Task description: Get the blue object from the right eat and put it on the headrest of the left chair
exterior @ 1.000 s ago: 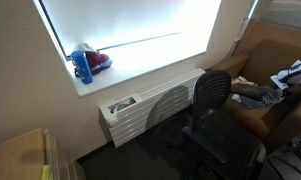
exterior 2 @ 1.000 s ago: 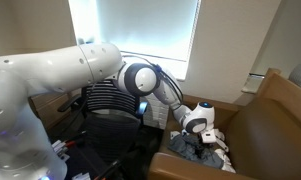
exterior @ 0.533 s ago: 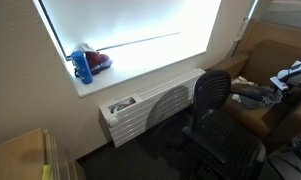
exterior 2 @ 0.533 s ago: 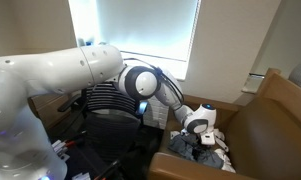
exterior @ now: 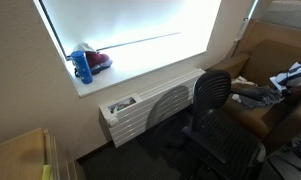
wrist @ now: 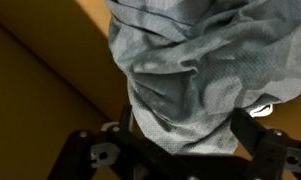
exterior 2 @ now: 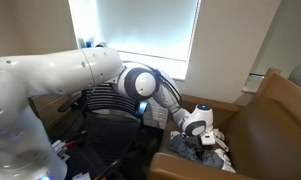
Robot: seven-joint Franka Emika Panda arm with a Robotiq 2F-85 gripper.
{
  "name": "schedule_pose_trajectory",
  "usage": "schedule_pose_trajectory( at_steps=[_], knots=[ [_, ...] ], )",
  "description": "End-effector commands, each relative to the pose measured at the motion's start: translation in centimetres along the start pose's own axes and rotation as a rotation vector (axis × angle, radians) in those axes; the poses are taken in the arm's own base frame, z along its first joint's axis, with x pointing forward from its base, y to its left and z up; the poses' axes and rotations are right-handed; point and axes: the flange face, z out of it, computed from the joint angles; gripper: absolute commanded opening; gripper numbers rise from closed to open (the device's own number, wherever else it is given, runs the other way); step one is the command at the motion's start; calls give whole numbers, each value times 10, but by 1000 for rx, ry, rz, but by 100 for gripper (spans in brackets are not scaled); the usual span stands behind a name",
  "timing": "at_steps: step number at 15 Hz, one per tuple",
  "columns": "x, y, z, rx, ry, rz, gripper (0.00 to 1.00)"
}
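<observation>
Grey-blue cloth (wrist: 180, 70) lies bunched on the armchair (exterior 2: 265, 125) seat. We see the gripper (wrist: 172, 145) directly over it, fingers (wrist: 262, 140) spread wide either side of the folds, nothing clamped. Office chair (exterior 2: 115, 105) stands just beside the armchair.

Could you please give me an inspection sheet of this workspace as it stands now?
Surface: brown armchair, its seat carrying the cloth.
Job's things: grey-blue cloth, crumpled on the armchair seat; black office chair beside it, nothing on its top edge yet.
Clutter: blue bottle and a red object on the window sill.
Grippers: gripper low over the cloth, jaws spread with fabric between them, not closed on it.
Cables: black ones along the robot arm, red and black ones near its base.
Surroundings: bright window, wall heater under the sill.
</observation>
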Motion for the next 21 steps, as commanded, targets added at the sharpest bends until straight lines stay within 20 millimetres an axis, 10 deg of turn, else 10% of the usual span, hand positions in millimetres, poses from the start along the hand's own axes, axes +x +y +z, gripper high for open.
schedule_pose_trajectory(
  at_steps=[1, 3, 13, 18, 21],
  knots=[
    [1, 0, 1, -26, -44, 21, 100],
    [2, 0, 3, -25, -53, 22, 74],
    [2, -14, -8, 32, -33, 27, 3],
    [16, -50, -69, 134, -22, 30, 0],
    [25, -78, -138, 336, 5, -4, 0]
  ],
)
